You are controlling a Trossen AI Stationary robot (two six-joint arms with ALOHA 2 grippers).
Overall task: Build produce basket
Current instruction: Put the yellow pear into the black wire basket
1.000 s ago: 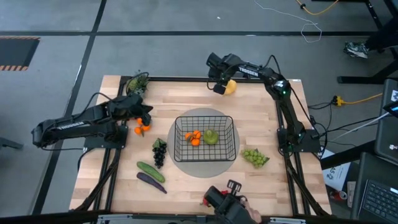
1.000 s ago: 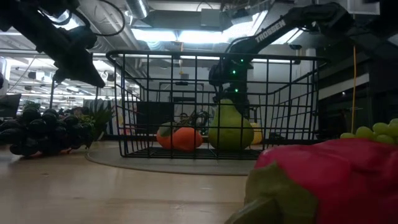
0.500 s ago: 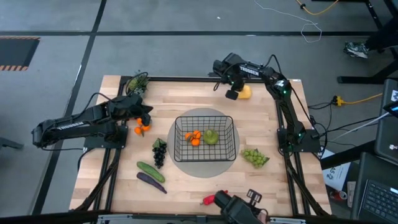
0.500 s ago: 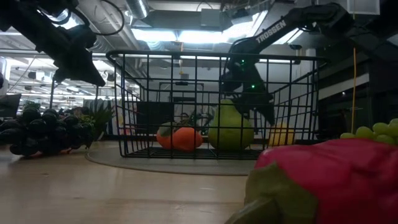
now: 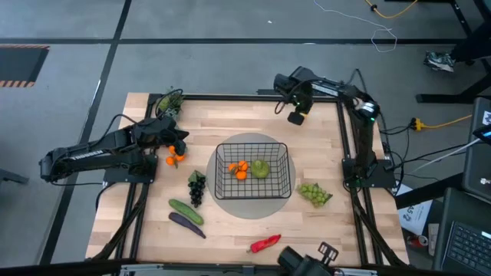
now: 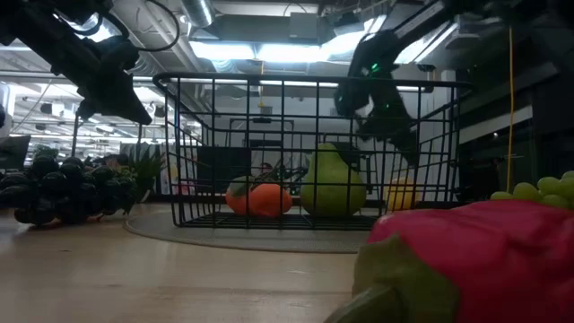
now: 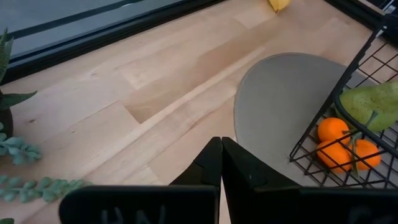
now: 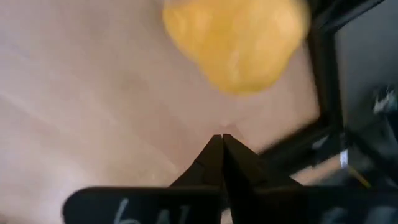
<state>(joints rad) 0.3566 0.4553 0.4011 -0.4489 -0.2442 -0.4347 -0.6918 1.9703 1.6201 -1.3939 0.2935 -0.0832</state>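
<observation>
The black wire basket [image 5: 253,170] stands on a grey round mat and holds oranges [image 5: 240,169] and a green pear [image 5: 261,168]. The yellow lemon [image 6: 404,193] lies on the table near the far edge. My right gripper [image 5: 294,118] is shut and hangs just above it, its tips [image 8: 222,137] short of the lemon [image 8: 236,43]. In the high view the gripper hides most of the lemon. My left gripper [image 5: 182,140] is shut [image 7: 221,142] and raised, just beyond loose oranges [image 5: 175,159] left of the basket.
Dark grapes [image 5: 196,188], a cucumber [image 5: 186,211] and an eggplant [image 5: 186,224] lie at the near left. Green grapes [image 5: 314,193] lie right of the basket, and a red pepper [image 5: 265,244] by the near edge. A potted plant [image 5: 169,101] stands at the far left corner.
My right gripper has moved along the far edge toward the table's right and risen. The lemon has rolled rightward with it, from behind the pear to the pear's right in the low view. A dark device at the near edge has drawn away, leaving the red pepper uncovered.
</observation>
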